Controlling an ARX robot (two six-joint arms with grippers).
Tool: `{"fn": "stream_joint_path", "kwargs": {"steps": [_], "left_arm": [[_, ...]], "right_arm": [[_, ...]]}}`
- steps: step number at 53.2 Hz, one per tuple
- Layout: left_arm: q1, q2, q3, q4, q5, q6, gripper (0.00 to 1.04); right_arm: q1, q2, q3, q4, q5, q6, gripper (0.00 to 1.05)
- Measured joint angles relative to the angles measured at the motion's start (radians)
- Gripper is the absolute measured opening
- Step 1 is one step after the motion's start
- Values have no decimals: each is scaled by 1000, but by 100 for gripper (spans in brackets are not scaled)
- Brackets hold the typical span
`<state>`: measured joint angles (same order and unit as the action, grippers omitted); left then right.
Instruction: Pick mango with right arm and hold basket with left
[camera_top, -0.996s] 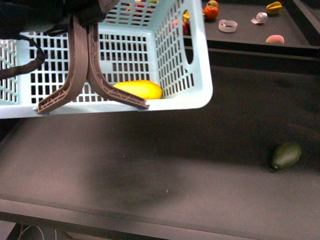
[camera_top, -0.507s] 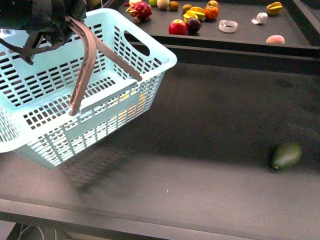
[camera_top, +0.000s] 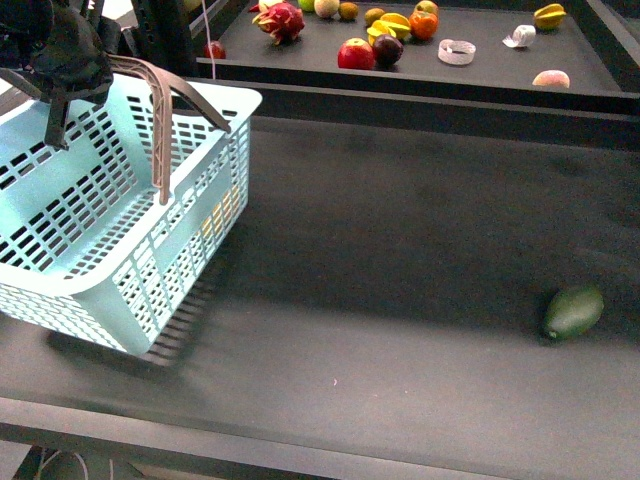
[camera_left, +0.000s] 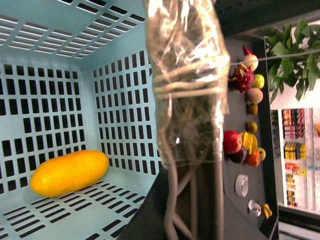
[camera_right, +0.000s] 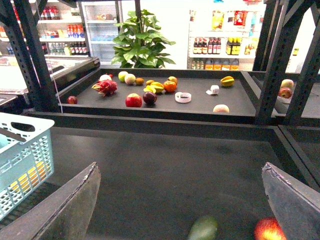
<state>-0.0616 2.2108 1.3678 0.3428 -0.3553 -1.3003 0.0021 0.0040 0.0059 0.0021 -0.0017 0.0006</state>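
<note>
The pale turquoise basket (camera_top: 120, 230) hangs tilted at the left of the front view, its low corner close to the dark table. My left gripper (camera_top: 58, 52) is above it, shut on the grey-brown handles (camera_top: 163, 130). In the left wrist view the tape-wrapped finger (camera_left: 187, 75) presses on the handles (camera_left: 192, 205). The yellow mango (camera_left: 69, 172) lies on the basket (camera_left: 50, 60) floor. It shows as a yellow patch through the slots (camera_top: 215, 215). My right gripper (camera_right: 185, 200) is open over the table, with nothing between its fingers; the basket (camera_right: 25, 155) is off to one side.
A dark green fruit (camera_top: 573, 311) lies on the table at the right; the right wrist view shows it (camera_right: 203, 227) beside a red apple (camera_right: 270, 231). A raised back shelf (camera_top: 480, 75) holds several fruits and tape rolls. Black frame posts (camera_right: 35, 55) stand beside the shelf.
The basket has swung from high in front of the camera down and to the left, now tilted low over the table's left side. The green fruit has not moved.
</note>
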Motion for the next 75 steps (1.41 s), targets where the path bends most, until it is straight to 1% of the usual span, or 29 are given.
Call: {"fn": "stream_joint_path", "kwargs": {"steps": [12, 17, 18, 29, 31, 35, 36, 42, 46, 49, 52, 54, 57, 59, 65, 75], "left_arm": [[0, 103, 127, -44, -61, -77, 6], [0, 129, 151, -50, -59, -108, 6], [-2, 134, 159, -50, -59, -114, 7], [-3, 145, 193, -61, -42, -123, 44], [1, 145, 193, -53, -40, -122, 49], [11, 145, 191, -8, -22, -116, 64], [12, 145, 190, -2, -19, -115, 65], [26, 126, 160, 33, 5, -94, 87], [30, 93, 109, 42, 40, -78, 98], [35, 62, 57, 60, 52, -50, 96], [36, 0, -31, 90, 61, -12, 97], [39, -74, -137, 136, 60, 16, 97], [44, -158, -245, 181, 55, 44, 97], [53, -214, -310, 211, 68, 68, 97], [107, -421, -526, 270, 98, 177, 97], [198, -685, -761, 284, 148, 312, 97]], "right_arm": [[0, 0, 0, 0, 0, 0, 96], [0, 0, 0, 0, 0, 0, 96], [0, 0, 0, 0, 0, 0, 96], [0, 0, 0, 0, 0, 0, 96], [0, 0, 0, 0, 0, 0, 96], [0, 0, 0, 0, 0, 0, 96], [0, 0, 0, 0, 0, 0, 96], [0, 0, 0, 0, 0, 0, 96], [0, 0, 0, 0, 0, 0, 96], [0, 0, 0, 0, 0, 0, 96], [0, 0, 0, 0, 0, 0, 96], [0, 0, 0, 0, 0, 0, 96], [0, 0, 0, 0, 0, 0, 96], [0, 0, 0, 0, 0, 0, 96], [0, 0, 0, 0, 0, 0, 96], [0, 0, 0, 0, 0, 0, 96]]}}
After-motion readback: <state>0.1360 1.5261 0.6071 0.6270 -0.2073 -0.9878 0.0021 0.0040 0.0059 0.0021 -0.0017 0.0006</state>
